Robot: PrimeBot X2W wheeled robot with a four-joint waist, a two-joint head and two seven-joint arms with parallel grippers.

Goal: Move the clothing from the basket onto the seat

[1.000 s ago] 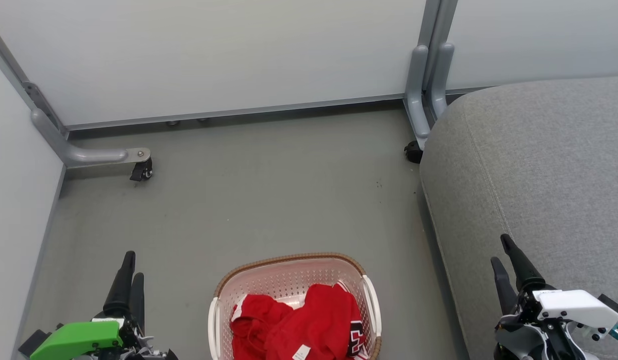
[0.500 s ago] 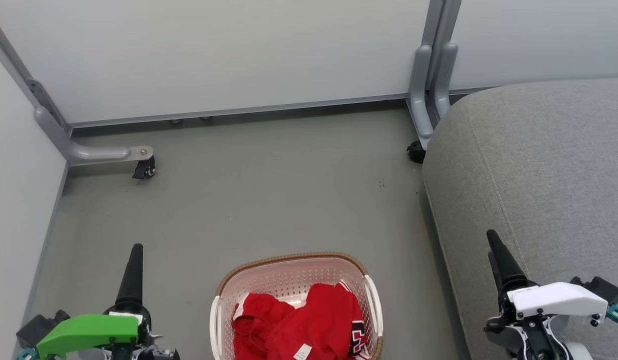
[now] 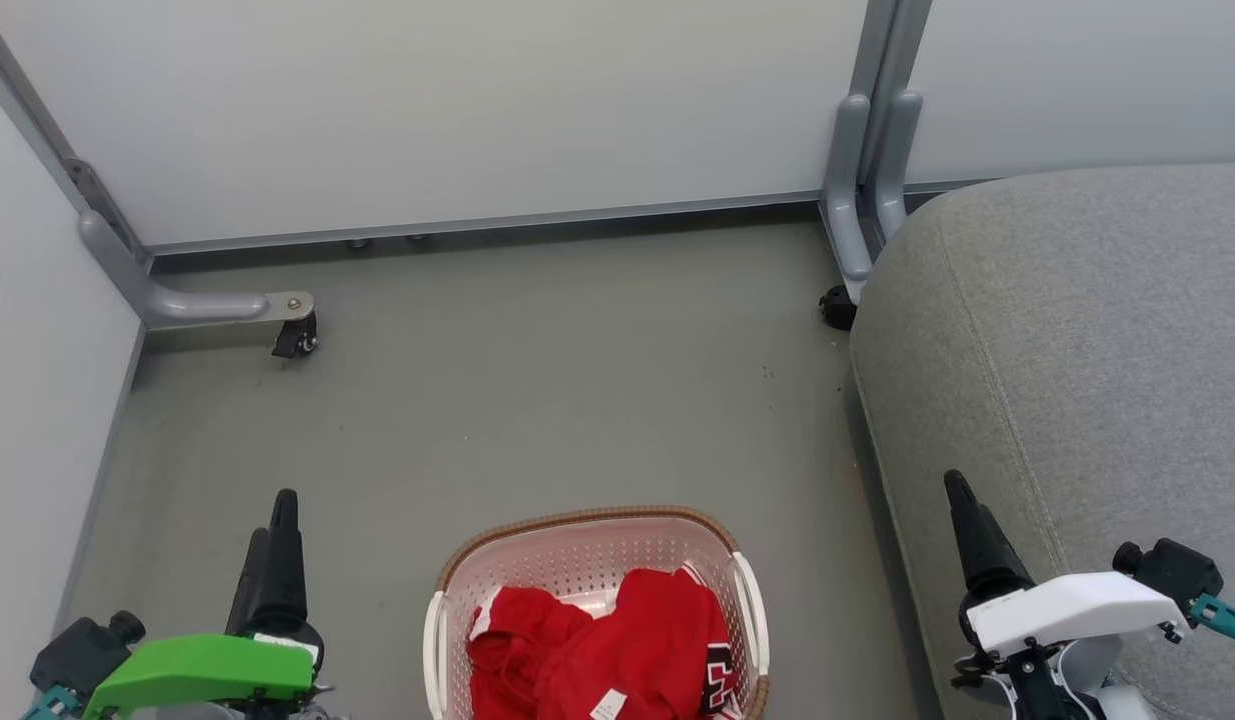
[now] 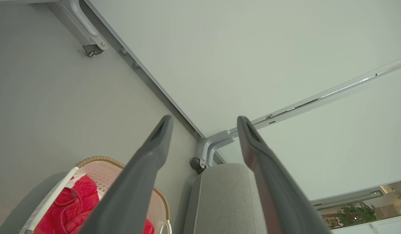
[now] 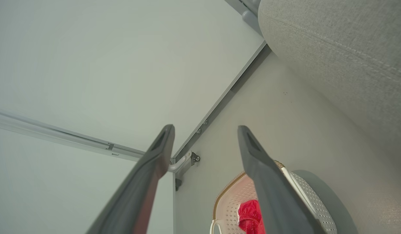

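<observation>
Both wrists have rolled and edged inward, so the left gripper [image 3: 273,513] and right gripper [image 3: 952,482], fingers spread and empty, flank the floor basket [image 3: 577,520] whose red clothing [image 3: 617,640] heaps between them, about equally near, with the seat [image 3: 1077,350] on the right gripper's side.

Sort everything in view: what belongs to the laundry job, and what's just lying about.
Job: red clothing; basket; grey seat.

Just there: white partition panels; metal foot with caster; floor.
</observation>
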